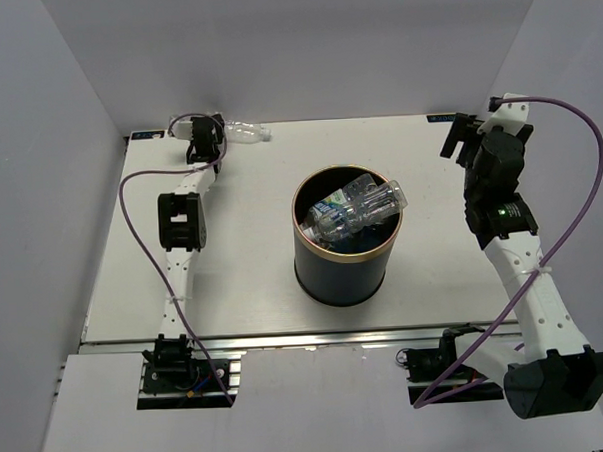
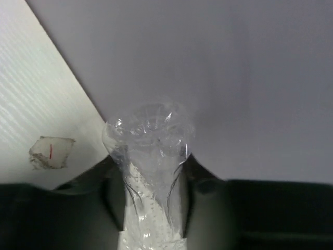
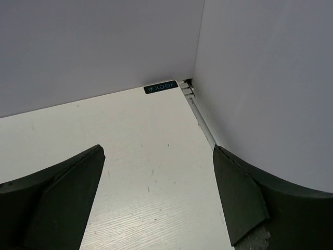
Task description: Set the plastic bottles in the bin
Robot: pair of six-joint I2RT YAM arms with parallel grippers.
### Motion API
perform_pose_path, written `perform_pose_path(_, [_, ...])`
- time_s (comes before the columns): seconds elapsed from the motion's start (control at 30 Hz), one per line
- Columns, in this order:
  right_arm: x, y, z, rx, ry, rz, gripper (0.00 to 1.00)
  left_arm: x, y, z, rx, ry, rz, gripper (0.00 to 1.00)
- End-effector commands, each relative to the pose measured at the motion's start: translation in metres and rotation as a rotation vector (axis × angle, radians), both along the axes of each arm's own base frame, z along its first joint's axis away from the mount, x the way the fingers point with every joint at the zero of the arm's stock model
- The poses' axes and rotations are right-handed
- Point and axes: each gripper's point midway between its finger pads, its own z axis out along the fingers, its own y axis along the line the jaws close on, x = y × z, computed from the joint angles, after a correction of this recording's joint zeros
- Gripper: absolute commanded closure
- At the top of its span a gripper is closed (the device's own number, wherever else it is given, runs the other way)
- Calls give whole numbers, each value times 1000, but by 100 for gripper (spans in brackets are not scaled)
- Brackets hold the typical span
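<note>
The dark bin (image 1: 345,269) with a tan rim stands at the table's middle. Several clear plastic bottles (image 1: 356,208) fill it and stick out over its rim. One more clear crinkly bottle (image 1: 243,132) lies at the far left edge by the back wall. My left gripper (image 1: 206,138) is shut on it; in the left wrist view the bottle (image 2: 151,172) is squeezed between the two dark fingers, its base pointing away. My right gripper (image 1: 466,137) is open and empty at the far right corner; the right wrist view (image 3: 156,182) shows only bare table between its fingers.
White walls close the table at the back and both sides. A small taped mark (image 2: 50,152) lies on the table by the left gripper. A black label (image 3: 161,87) sits at the far right corner by the wall.
</note>
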Motion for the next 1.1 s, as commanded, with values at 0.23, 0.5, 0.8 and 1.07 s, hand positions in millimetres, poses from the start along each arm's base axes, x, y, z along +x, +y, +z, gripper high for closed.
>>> perform_pose_path(0.23, [-6,7,32,4,-120,58,11,-35,-12,133,178,-105,-155,99])
perform_pose_path(0.5, [-15,33,40,-23,-159,221,11,-152,-65,345,485,-374,-388,100])
perform_pose_path(0.8, [-36,52,18,78,-110,317,11,-306,-235,407,951,-463,-724,100])
perform_pose_path(1.07, [-57,47,17,104,-112,301,11,-368,-272,409,984,-442,-791,100])
